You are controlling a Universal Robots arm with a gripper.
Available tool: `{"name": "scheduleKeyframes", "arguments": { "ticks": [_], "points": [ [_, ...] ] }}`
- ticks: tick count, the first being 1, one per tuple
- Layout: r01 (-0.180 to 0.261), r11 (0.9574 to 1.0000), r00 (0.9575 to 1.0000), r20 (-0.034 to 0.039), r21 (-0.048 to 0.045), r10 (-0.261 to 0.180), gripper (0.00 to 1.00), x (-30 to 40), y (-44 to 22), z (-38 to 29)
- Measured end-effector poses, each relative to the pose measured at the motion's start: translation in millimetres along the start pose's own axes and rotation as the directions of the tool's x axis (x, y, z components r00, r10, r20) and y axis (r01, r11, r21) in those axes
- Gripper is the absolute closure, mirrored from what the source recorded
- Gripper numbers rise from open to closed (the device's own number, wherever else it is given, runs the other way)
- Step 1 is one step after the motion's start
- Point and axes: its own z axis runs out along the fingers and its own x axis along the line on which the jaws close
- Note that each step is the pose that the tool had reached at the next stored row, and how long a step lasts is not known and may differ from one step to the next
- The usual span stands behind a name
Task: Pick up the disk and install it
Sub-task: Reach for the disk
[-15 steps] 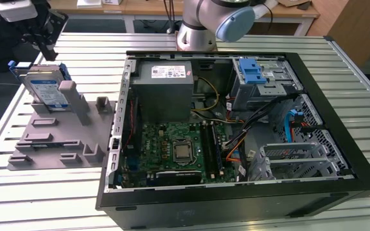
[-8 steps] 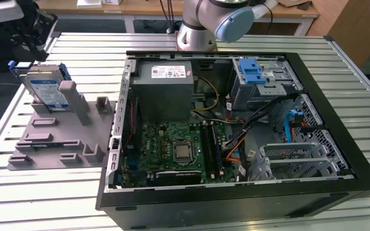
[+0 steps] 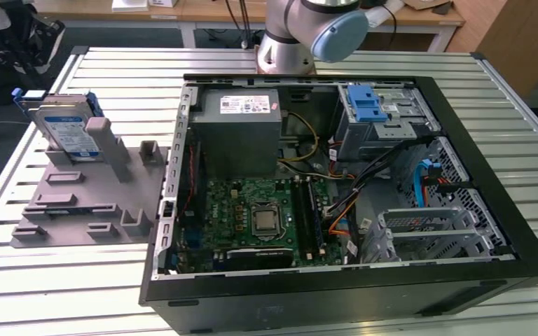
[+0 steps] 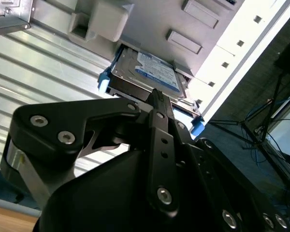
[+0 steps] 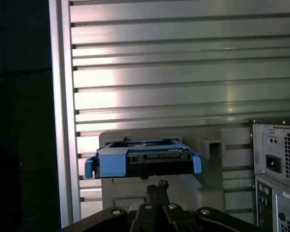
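Observation:
The disk (image 3: 68, 133) is a silver drive with a white-and-blue label in a blue carrier frame. It stands on edge in a grey holder (image 3: 92, 189) on the table, at the exterior view's left, outside the computer case. Both wrist views look onto it: its labelled face (image 4: 147, 72) in the second wrist view and its connector edge (image 5: 142, 162) in the first. My gripper (image 5: 157, 186) is short of the disk and lined up with it. Its black fingertips (image 4: 155, 96) are pressed together with nothing between them.
The open computer case (image 3: 493, 182) lies at the middle and right of the slatted table. Inside are a grey power supply box (image 3: 241, 129), the motherboard (image 3: 255, 217), a drive bay with a blue latch (image 3: 367, 105) and a metal cage (image 3: 433, 227). The arm's base (image 3: 288, 35) stands behind the case.

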Motion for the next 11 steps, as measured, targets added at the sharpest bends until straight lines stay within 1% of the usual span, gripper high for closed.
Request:
{"name": "scheduleKeyframes", "arguments": {
  "ticks": [4,11],
  "points": [
    [0.0,1.0,1.0,-0.0012,0.0001,0.0,0.89,6.1,0.4,1.7],
    [0.0,1.0,1.0,-0.0021,0.0002,0.0,0.89,22.9,3.8,4.5]
  ]
}}
